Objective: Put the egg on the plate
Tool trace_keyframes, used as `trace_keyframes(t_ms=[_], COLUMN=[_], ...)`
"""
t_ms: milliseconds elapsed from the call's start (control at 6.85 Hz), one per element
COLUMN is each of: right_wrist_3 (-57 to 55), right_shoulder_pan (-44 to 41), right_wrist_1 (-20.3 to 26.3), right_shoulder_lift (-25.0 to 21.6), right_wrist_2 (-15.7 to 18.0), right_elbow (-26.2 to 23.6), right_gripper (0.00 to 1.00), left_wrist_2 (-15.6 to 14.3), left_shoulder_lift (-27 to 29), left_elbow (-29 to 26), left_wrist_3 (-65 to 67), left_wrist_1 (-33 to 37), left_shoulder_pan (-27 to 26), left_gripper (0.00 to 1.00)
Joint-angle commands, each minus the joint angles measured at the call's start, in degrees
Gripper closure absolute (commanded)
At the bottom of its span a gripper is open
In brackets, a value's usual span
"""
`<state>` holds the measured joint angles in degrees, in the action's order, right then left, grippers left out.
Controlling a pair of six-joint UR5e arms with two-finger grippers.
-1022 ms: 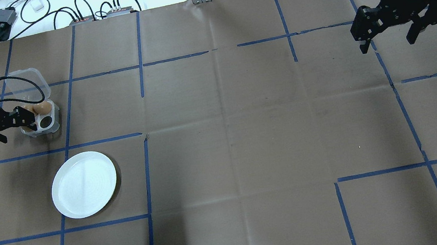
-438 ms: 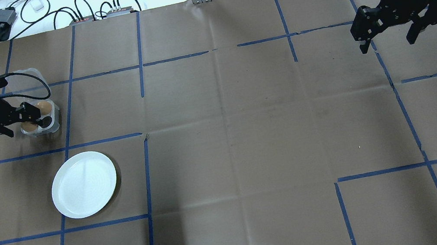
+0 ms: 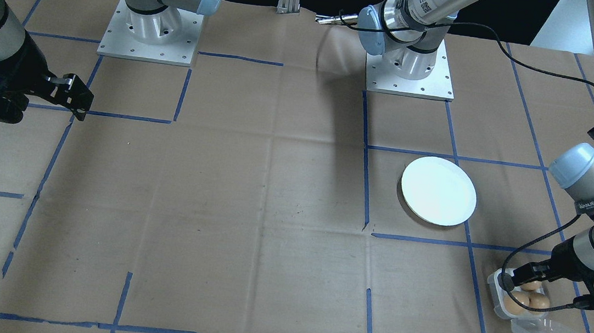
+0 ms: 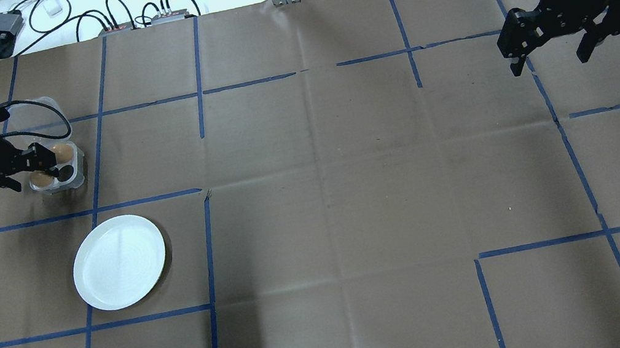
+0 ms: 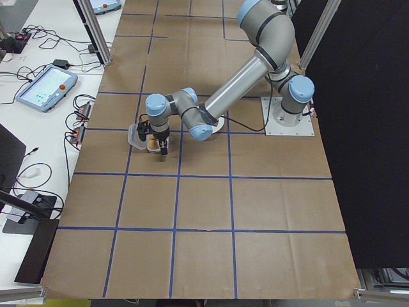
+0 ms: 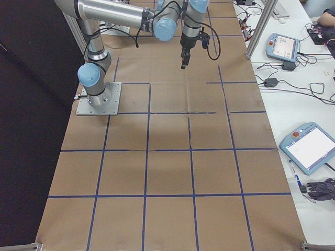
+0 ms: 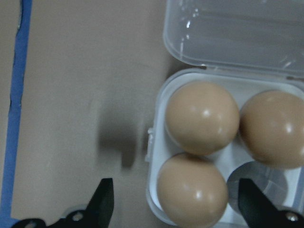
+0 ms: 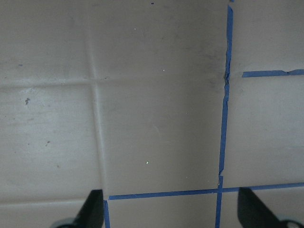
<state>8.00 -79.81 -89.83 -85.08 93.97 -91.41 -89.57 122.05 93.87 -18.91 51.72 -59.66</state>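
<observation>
Left pincer (image 7: 173,204) hung spread wide over the egg carton (image 7: 223,147) – three eggs inside. Plate (image 4: 120,270) sat bare nearby – right pincer (image 4: 552,58) gaped too

Probably lab: teach pendants (image 6: 309,147), taped grid.

We found the egg carton (image 4: 56,170) on the desk (image 4: 326,196) at the far left of the overhead view, three eggs (image 7: 202,117) in its cups and one cup bare. Our left end effector (image 4: 26,171) hung over it, fingers spread. The plate (image 4: 119,262) lay nearer us, apart from it. Our right end effector (image 4: 554,60) hung over the far right, fingers spread.
</observation>
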Motion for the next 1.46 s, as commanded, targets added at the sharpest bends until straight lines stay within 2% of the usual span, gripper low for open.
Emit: trace_keyframes(t_ms=[0,438,584,730,876,1315], right_wrist_3=[0.0,0.0,0.0,0.0,0.0,0.0], right_shoulder_pan=[0.0,0.0,0.0,0.0,0.0,0.0], right_wrist_1=[0.0,0.0,0.0,0.0,0.0,0.0], right_shoulder_lift=[0.0,0.0,0.0,0.0,0.0,0.0], right_wrist_2=[0.0,0.0,0.0,0.0,0.0,0.0], right_elbow=[0.0,0.0,0.0,0.0,0.0,0.0], right_gripper=[0.0,0.0,0.0,0.0,0.0,0.0], left_wrist_2=[0.1,0.1,0.0,0.1,0.1,0.0], left_shoulder_lift=[-0.1,-0.4,-0.5,-0.7,-0.9,-2.3], left_elbow=[-0.1,-0.1,-0.1,-0.2,-0.2,-0.1], left_wrist_3=[0.0,-0.2,-0.2,-0.2,-0.2,-0.2], left_wrist_1=[0.0,0.1,0.3,0.3,0.4,1.0], left_shoulder_pan=[0.0,0.0,-0.1,-0.1,-0.1,-0.2], left_gripper=[0.21,0.47,0.53,0.56,0.65,0.74])
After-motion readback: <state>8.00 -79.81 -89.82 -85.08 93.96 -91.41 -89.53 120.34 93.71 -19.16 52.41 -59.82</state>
